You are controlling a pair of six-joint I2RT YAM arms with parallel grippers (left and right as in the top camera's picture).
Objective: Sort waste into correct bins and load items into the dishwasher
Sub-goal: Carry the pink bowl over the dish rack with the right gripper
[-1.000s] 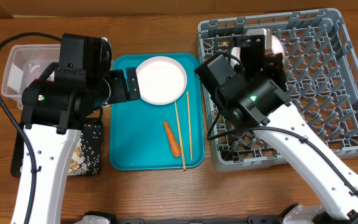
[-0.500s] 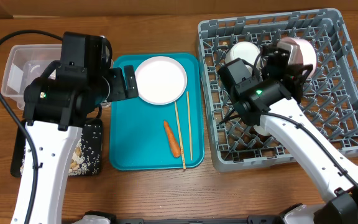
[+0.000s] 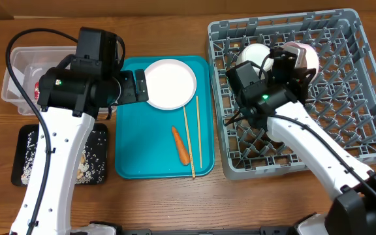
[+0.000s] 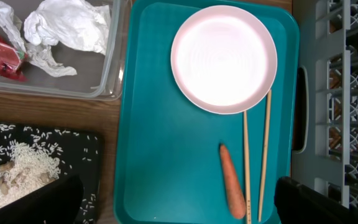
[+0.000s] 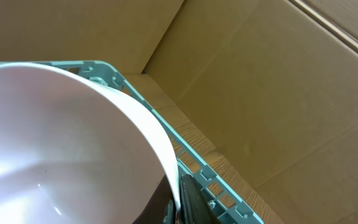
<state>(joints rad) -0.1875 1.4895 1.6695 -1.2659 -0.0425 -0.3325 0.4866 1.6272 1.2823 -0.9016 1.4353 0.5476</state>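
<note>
My left gripper (image 4: 179, 208) is open and empty above the teal tray (image 3: 132, 150), and it also shows in the overhead view (image 3: 139, 88). On the tray lie the white plate (image 3: 170, 83) (image 4: 224, 59), the orange carrot (image 3: 181, 145) (image 4: 232, 190) and the chopsticks (image 3: 192, 140) (image 4: 253, 168). My right gripper (image 3: 292, 62) (image 5: 179, 196) is shut on the rim of a pink bowl (image 3: 305, 55) (image 5: 61, 143), held over the grey dish rack (image 3: 364, 98). A white bowl (image 3: 253, 53) sits in the rack beside it.
The clear tub (image 3: 15, 75) (image 4: 114, 68) at the far left holds crumpled tissue (image 4: 67, 28) and the red wrapper (image 4: 2, 56). The black tray (image 3: 28, 160) (image 4: 92, 155) in front of it holds rice and scraps (image 4: 11, 171). A cardboard wall (image 5: 278, 81) stands behind the rack.
My right gripper has lowered the bowl toward the rack and brought it slightly left. My left arm has shifted only slightly, still covering part of the black tray.
</note>
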